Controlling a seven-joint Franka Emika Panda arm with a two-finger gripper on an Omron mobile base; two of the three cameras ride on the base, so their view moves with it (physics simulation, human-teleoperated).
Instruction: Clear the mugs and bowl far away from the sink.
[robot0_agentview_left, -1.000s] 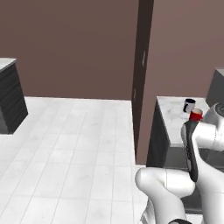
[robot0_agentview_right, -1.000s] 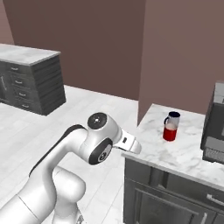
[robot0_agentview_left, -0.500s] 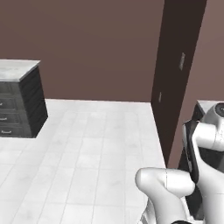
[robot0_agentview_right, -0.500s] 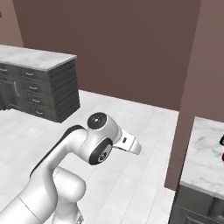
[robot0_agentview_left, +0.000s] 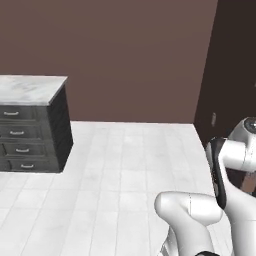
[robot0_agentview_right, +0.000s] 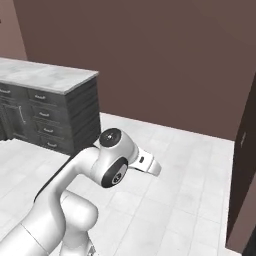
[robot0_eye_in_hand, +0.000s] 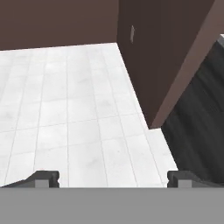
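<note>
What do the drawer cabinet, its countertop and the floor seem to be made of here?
Drawer cabinet: dark grey, probably painted wood or laminate, matte, with small pale metal-looking handles.
Countertop: looks like polished marble or a stone imitation, pale grey with faint cloudy veining.
Floor: large white tiles, likely ceramic or stone, judging by the thin grid of joint lines and soft mottling; slight sheen.
</note>
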